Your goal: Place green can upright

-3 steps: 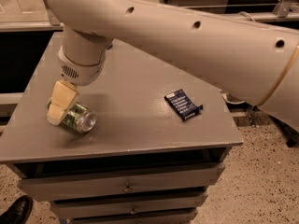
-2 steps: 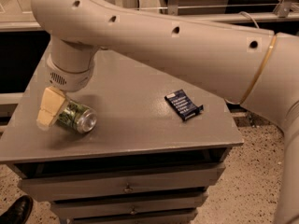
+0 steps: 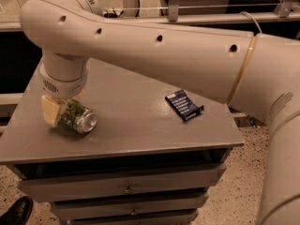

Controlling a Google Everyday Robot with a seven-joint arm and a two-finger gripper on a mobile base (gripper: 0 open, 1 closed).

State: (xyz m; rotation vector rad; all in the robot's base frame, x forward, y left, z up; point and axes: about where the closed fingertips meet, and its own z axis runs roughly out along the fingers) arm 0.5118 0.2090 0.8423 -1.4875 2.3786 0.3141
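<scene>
Claw (image 3: 63,107) is pressing against the lying green can (image 3: 79,118) at frame left, grip state cannot tell; a loose hold is risking the can rolling off the surface (image 3: 136,128).

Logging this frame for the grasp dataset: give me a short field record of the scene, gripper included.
gripper: two-finger gripper, over the left part of the top, closing on the can
can: green patterned aluminium drink can, lying tilted on its side, silver end facing front-right
can-to-top contact: cannot tell
surface: grey cabinet top, drawers below
other item: dark blue flat packet, right of centre, apart from the can
task status: can not yet upright
</scene>
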